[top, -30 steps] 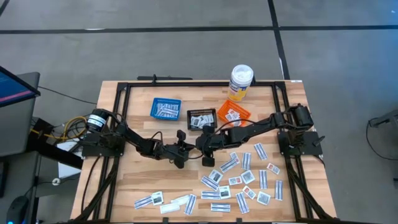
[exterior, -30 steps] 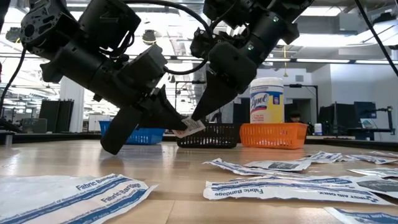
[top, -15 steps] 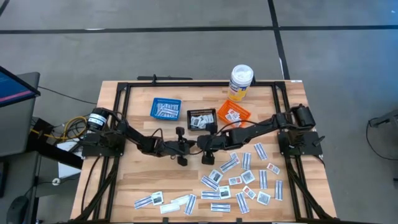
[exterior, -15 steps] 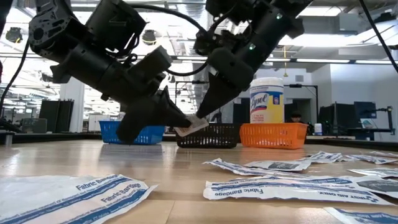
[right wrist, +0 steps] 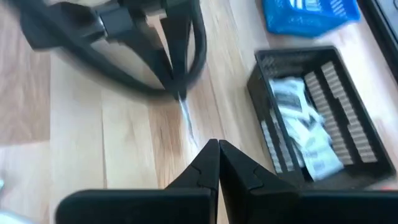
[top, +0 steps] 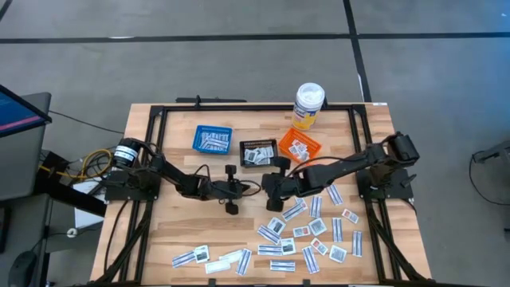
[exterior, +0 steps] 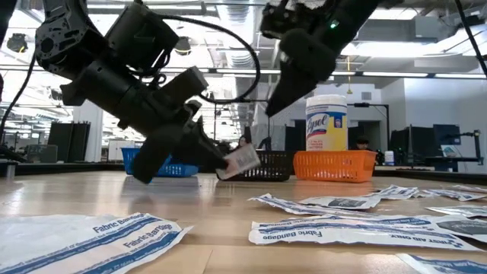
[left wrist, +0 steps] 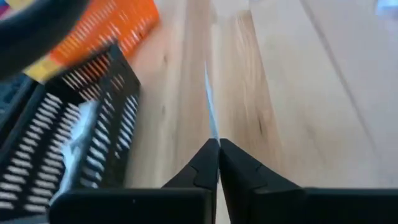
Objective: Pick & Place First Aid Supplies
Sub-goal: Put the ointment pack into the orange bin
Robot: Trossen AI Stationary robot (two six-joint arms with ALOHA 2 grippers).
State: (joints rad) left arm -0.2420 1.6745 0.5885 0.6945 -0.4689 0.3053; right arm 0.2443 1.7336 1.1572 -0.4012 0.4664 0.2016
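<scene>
Low view: mid-table, the left gripper (exterior: 217,161) has its jaws pinched on the edge of a small white packet (exterior: 243,159) just above the table (exterior: 228,199), near the black basket (exterior: 262,164). The right gripper (top: 269,185), jaws closed and empty, hangs just beside it. Such a thin edge grip could slip, dropping the packet short of a basket; more packets (top: 307,229) litter the table's right.

Grey floor (top: 239,64) w/ dark seam lines; bright ceiling lights (exterior: 426,49) beyond table.
</scene>
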